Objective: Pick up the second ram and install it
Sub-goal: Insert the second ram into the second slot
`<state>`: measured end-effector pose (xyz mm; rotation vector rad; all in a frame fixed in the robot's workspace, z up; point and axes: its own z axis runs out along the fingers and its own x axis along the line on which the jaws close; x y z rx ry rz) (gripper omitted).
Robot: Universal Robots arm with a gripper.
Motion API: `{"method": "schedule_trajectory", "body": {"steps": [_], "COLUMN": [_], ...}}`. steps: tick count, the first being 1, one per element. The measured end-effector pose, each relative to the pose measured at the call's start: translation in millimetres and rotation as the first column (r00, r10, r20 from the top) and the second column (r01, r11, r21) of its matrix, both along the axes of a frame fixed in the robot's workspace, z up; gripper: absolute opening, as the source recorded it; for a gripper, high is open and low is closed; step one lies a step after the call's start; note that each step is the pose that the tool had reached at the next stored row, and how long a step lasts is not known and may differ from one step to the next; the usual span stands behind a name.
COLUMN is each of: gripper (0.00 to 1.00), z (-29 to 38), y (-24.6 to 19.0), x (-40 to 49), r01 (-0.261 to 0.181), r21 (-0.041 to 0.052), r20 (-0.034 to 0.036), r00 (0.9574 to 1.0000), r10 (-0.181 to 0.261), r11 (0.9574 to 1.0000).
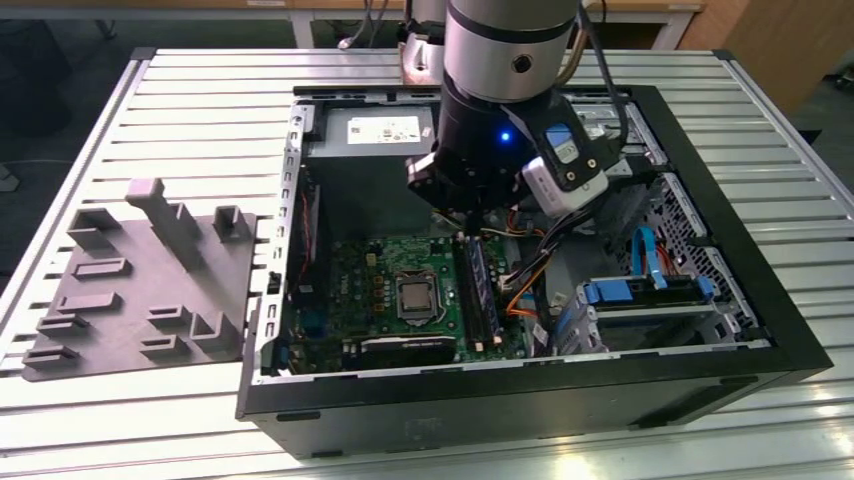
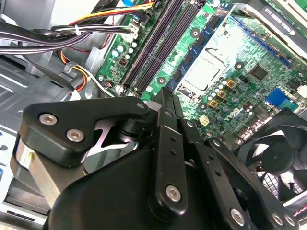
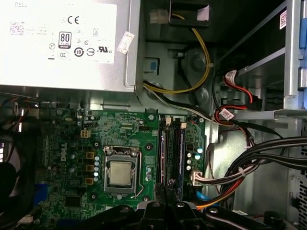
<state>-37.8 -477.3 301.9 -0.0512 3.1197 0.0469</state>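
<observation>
Fingers (image 2: 168, 108) pinched shut above motherboard (image 2: 242, 45)

1. The arm (image 1: 514, 50) stands near vertical, its wrist (image 1: 501, 150) pointing straight down (a blue light glows on it).
2. The gripper (image 1: 467, 225) hangs below, its fingers (image 2: 165, 129) drawn together at the tips in the second wrist view.

Exterior view high above case (image 1: 534, 400); both wrist views near motherboard (image 3: 62, 143) (image 2: 249, 48)
</observation>
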Motion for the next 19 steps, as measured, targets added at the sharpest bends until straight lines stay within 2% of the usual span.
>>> {"method": "schedule_trajectory", "body": {"steps": [19], "gripper": [0.11], "z": [-7.7], "y": [0.0], "x": [0.0], "r01": [0.0], "r21": [0.0001], "r20": [0.0], "r00": [1.0], "r10": [0.0], "r11": [1.0]}}
